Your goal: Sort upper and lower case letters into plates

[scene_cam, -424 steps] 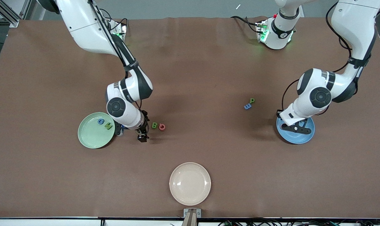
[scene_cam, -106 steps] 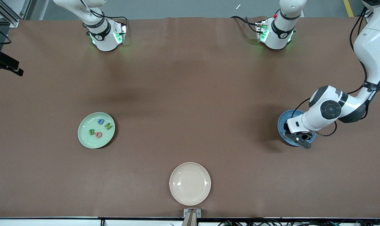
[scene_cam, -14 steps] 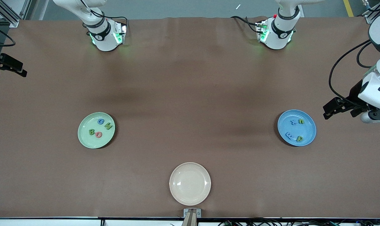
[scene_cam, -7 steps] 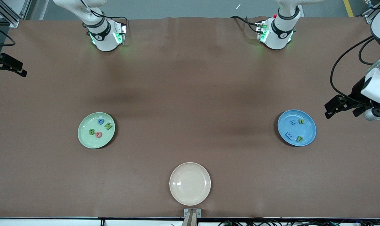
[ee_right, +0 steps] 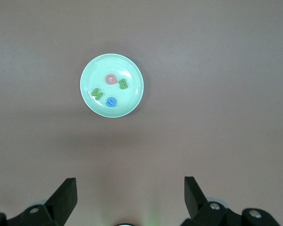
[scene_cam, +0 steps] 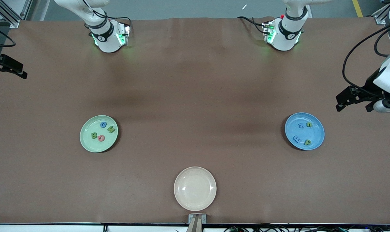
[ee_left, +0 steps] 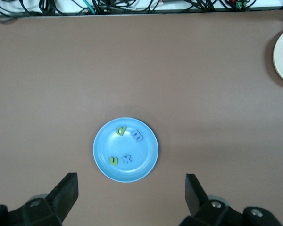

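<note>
Front view: green plate, four capitals; blue plate, four lowercase; counter bare of letters, sorting apparently complete. Left gripper, at the blue plate's 2 o'clock, fingers apart; right gripper apart, waiting.

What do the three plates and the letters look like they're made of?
The pale green plate, sky blue plate and cream plate: smooth, slightly glossy, probably plastic or melamine; the cream one shows soft highlights. The letters in the green plate and letters in the blue one: thick, matte, flat-coloured, likely foam or painted wood. Left gripper and right gripper are open at the table's ends.
</note>
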`<act>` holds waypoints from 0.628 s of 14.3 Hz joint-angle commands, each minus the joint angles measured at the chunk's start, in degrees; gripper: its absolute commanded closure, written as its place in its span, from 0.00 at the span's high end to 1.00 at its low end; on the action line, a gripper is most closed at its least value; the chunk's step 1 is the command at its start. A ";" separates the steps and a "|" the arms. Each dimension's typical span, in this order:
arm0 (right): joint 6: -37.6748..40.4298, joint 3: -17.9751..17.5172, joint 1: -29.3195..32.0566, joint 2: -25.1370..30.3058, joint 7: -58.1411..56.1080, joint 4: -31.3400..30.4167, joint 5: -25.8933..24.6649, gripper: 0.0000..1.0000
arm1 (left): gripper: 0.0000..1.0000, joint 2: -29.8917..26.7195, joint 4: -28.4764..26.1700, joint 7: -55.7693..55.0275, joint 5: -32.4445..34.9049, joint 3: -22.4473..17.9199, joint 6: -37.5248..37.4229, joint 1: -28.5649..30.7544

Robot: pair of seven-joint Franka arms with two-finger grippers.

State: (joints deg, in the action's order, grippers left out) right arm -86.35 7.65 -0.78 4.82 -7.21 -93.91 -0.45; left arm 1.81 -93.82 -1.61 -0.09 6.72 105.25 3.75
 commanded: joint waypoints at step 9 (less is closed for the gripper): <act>-0.93 0.35 -0.09 1.95 -0.44 -2.07 -0.61 1.00 | 1.00 -1.81 -0.14 1.34 -1.41 0.14 -0.13 0.91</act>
State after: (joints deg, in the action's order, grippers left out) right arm -86.41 7.97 -0.78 4.82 -7.24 -93.93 -0.46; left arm 0.36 -94.26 -1.46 -0.46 6.95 105.32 4.31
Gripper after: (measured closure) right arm 0.000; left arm 0.000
